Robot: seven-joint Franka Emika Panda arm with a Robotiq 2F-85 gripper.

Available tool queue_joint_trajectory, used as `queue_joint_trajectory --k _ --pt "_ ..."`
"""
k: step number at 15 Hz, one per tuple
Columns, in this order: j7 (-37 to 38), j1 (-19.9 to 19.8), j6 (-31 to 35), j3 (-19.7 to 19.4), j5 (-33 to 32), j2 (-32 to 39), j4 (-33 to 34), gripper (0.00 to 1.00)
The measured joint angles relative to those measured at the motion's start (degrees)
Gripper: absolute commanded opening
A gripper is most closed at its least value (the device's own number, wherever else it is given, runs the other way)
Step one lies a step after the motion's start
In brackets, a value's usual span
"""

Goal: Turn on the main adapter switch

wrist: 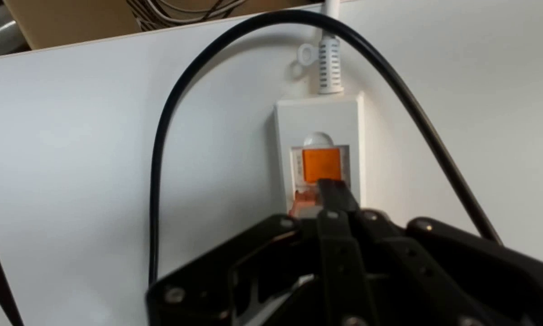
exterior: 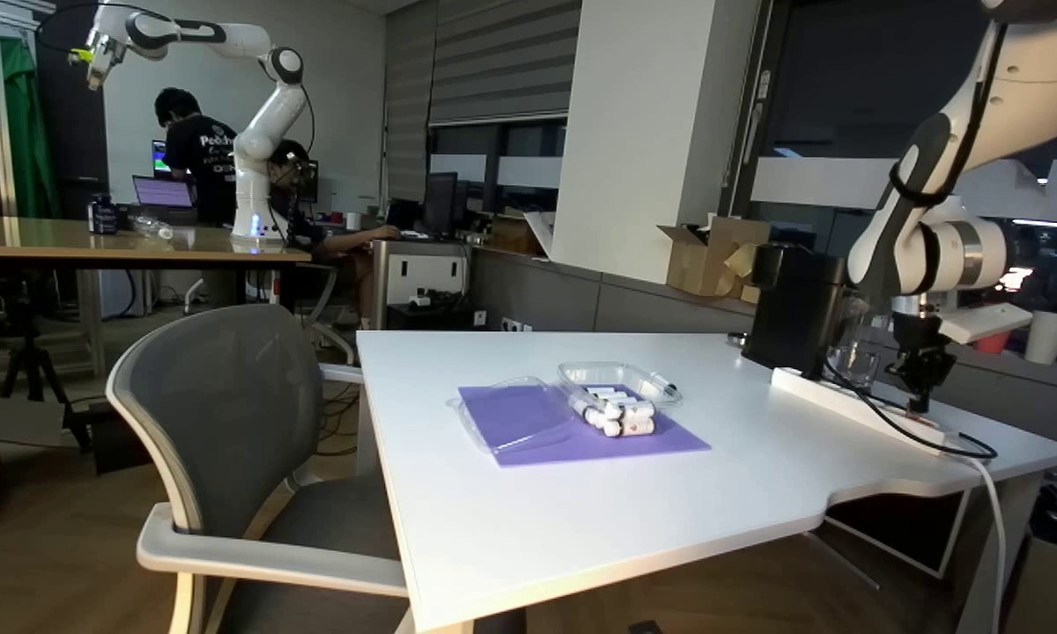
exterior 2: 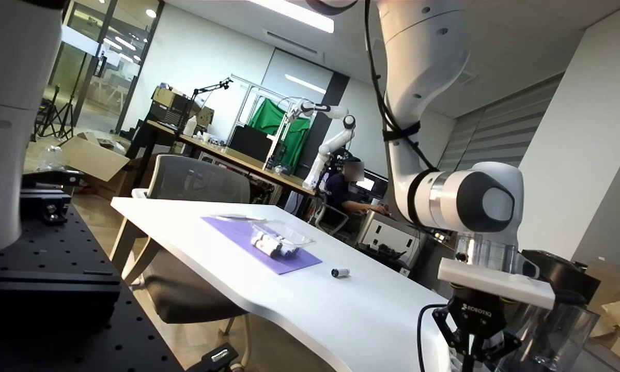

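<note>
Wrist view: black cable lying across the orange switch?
No, the black cable arcs around the end of the power strip, clear of the orange switch.

White "ROBOTIQ" [exterior 2: 477,311] stands on the black housing [exterior 2: 476,299] above the jaws; lettering [exterior: 214,142] on a dark shirt [exterior: 199,167] is blurred.

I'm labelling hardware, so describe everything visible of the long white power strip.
The long, white, plastic-looking power strip lies flat on the white tabletop. One end holds a squarish, orange, plastic-looking switch in a recess, on or off unclear. A white cord enters there. Shut black jaws stand at the switch's edge; contact is unclear. A black cable arcs around that end.
</note>
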Motion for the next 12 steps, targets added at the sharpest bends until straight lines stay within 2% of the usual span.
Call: queue_joint_trajectory --k 2,3,4,9,12 --pt "2.17 1.03 -5.21 -0.13 -1.89 -2.27 1.39 0.0" --pt "2.8 1.48 -7.86 -0.13 -2.81 -3.6 2.18 0.26" --pt "3.17 1.94 -11.1 -0.13 -3.87 -5.02 3.02 0.26" --pt "1.91 2.37 -26.9 1.44 -5.54 -10.5 6.16 0.59" --pt "0.94 2.16 -31.2 2.15 -5.54 -12.41 6.81 0.79"
